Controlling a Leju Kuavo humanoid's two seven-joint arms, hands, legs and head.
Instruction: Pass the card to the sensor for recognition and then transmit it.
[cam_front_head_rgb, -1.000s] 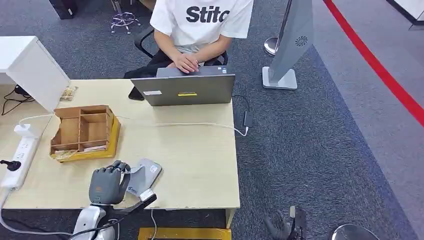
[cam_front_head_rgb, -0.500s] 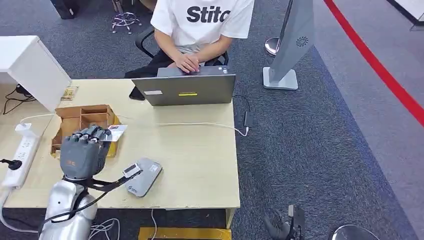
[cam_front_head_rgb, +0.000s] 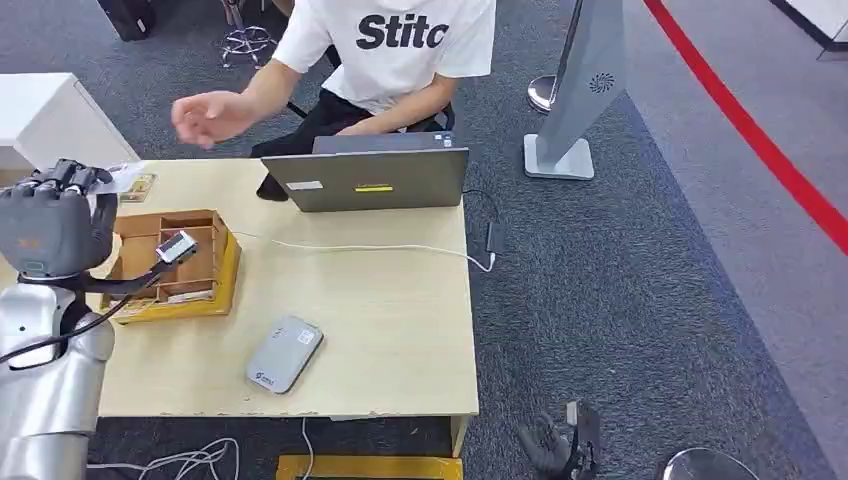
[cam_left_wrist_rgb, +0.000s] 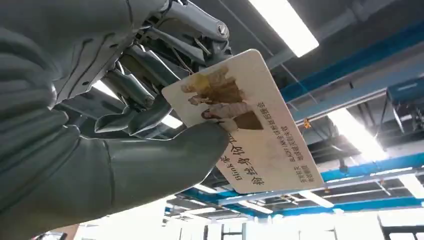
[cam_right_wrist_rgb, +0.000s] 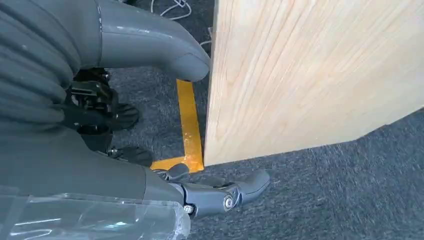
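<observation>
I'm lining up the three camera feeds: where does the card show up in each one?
Head view: card at the far left, just past the raised left robot hand.
Left wrist view: card mid-frame, pinched by that robot hand.
Right wrist view: not in it.
Shared landmark: the left robot hand.

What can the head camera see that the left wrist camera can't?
Head view alone: the table, the grey sensor, the wooden box, the laptop and a person reaching out. Left wrist view alone: the card's printed picture and writing, with ceiling lights behind. Both: the left hand holding up the card.
</observation>
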